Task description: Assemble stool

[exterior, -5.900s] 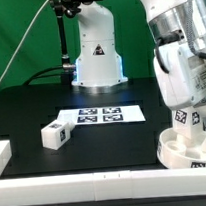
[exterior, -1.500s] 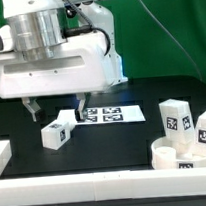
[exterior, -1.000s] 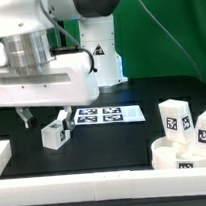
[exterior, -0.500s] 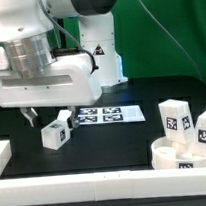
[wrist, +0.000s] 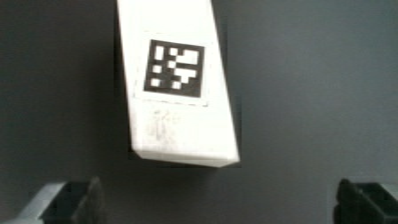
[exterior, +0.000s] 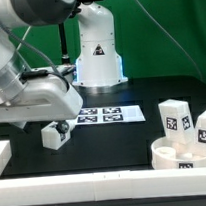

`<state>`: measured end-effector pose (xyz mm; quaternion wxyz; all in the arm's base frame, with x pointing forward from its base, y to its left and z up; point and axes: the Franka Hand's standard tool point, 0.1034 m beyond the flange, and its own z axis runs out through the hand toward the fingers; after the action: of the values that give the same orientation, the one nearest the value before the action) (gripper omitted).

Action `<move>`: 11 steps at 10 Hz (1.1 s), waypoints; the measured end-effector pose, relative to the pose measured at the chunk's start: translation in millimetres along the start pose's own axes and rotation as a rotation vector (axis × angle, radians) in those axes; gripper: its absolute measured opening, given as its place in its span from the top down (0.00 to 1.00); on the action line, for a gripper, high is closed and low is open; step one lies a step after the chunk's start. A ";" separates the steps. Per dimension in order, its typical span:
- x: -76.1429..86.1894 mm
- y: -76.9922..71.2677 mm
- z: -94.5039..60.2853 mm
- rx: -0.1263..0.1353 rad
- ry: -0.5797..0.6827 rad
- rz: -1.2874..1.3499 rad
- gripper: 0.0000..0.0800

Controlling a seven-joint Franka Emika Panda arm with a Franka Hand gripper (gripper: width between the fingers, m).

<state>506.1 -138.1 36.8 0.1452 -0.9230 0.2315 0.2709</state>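
One leg [exterior: 55, 136] lies loose on the table [exterior: 115, 155] beside the marker board [exterior: 104, 115], the gripper [wrist: 217, 200] just over it, jaws spread wide and empty. Two more legs [exterior: 175, 115] stand in the seat [exterior: 174, 158].

Bright even light; wrist view soft, the leg [wrist: 178, 85] slightly blurred.

The gripper [exterior: 61, 125] hung just above a loose leg [exterior: 54, 138] at eight o'clock of the marker board [exterior: 104, 116], while the seat disc [exterior: 167, 156], holding two upright legs [exterior: 175, 115], sat at four o'clock.
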 end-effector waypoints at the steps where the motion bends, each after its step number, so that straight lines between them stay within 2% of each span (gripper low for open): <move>1: -4.4 0.5 3.2 0.008 -0.084 0.001 0.19; 3: 0.3 2.2 8.9 0.011 -0.182 0.000 0.19; 7: -2.1 7.0 26.6 0.003 -0.216 0.039 0.19; 11: -3.8 12.8 32.0 0.007 -0.222 0.035 0.19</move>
<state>482.9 -135.0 11.2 0.1683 -0.8826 0.2312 0.3732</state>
